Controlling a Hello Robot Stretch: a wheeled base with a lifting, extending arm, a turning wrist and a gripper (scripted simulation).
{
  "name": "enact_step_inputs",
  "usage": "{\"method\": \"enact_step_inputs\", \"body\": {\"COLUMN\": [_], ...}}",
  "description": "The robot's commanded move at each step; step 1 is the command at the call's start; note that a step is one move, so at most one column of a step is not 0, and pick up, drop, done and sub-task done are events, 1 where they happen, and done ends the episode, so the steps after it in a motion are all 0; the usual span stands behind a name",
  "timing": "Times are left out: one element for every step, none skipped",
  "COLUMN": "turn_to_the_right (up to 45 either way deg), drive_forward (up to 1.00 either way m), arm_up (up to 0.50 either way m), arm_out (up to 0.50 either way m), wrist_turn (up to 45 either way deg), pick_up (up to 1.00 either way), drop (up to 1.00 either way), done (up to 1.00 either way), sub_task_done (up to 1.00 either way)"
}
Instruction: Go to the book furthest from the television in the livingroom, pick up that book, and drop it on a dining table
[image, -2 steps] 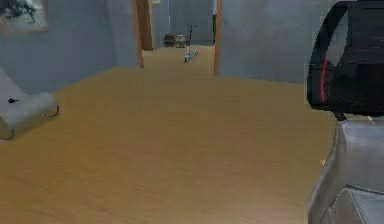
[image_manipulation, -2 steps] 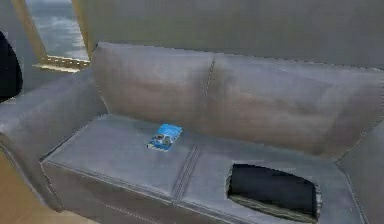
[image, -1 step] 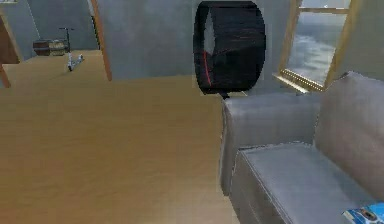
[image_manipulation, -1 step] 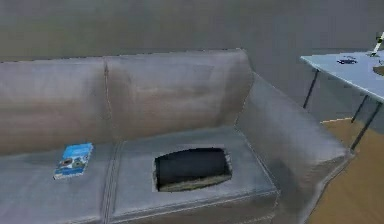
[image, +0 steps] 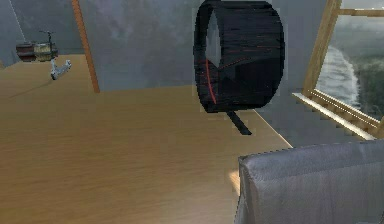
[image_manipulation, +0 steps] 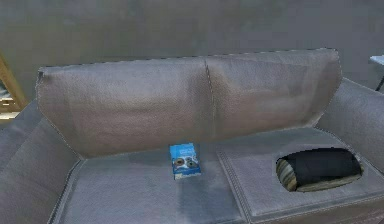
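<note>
Pickup step, I'd say: the blue book (image_manipulation: 184, 160) on the sofa (image_manipulation: 130, 100) wants reaching for; tool's state I can't tell.

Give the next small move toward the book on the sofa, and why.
Probably reach the arm out toward the blue book: it lies flat on the grey sofa, near the arm side view's middle, left of a dark cushion.
</note>
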Motion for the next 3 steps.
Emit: {"method": "enact_step_inputs", "body": {"turn_to_the_right": [0.0,0.0,0.0], "drive_forward": [0.0,0.0,0.0], "arm_up": [0.5,0.12,0.0], "arm_out": [0.0,0.0,0.42], "wrist_turn": [0.0,0.0,0.0], "pick_up": [0.0,0.0,0.0], "drop": [0.0,0.0,0.0], "done": [0.0,0.0,0.0], "sub_task_done": [0.0,0.0,0.0]}}
